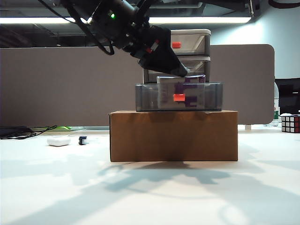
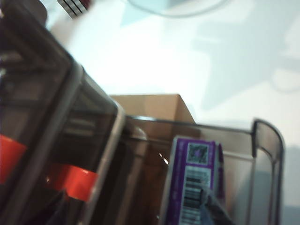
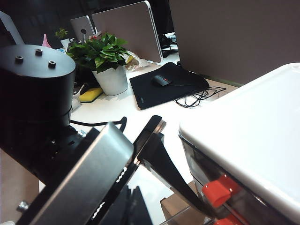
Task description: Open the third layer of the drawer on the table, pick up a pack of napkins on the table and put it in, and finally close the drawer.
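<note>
The drawer stands on a cardboard box. The third layer, with its red-orange handle, is pulled out toward the front. The pack of napkins leans inside it, its top edge above the rim. My left gripper reaches down from the upper left to the pack's top. In the left wrist view the fingers stand far apart, open. One fingertip lies over the barcode face of the pack inside the tray. My right gripper hangs by the unit's white top, fingers together.
On the table, left of the box, lie a small white case and a small dark object. A Rubik's cube sits at the far right. A brown partition runs along the back. The left arm's black wrist fills much of the right wrist view.
</note>
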Robot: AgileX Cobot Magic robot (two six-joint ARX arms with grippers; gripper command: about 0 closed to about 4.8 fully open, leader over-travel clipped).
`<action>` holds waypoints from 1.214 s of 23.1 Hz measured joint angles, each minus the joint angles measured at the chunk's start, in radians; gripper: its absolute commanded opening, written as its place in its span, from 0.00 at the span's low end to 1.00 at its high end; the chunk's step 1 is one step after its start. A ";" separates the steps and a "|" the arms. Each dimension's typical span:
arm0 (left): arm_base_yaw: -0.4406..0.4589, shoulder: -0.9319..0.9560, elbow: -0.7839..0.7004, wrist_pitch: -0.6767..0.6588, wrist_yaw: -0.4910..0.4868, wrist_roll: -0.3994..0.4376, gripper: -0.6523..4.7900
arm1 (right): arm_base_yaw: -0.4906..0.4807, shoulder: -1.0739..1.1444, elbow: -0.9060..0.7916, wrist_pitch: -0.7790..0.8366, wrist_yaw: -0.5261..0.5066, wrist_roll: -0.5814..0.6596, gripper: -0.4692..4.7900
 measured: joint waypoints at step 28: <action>-0.002 -0.201 -0.002 -0.394 0.372 -0.240 0.40 | 0.000 -0.002 0.000 -0.144 -0.051 -0.051 0.08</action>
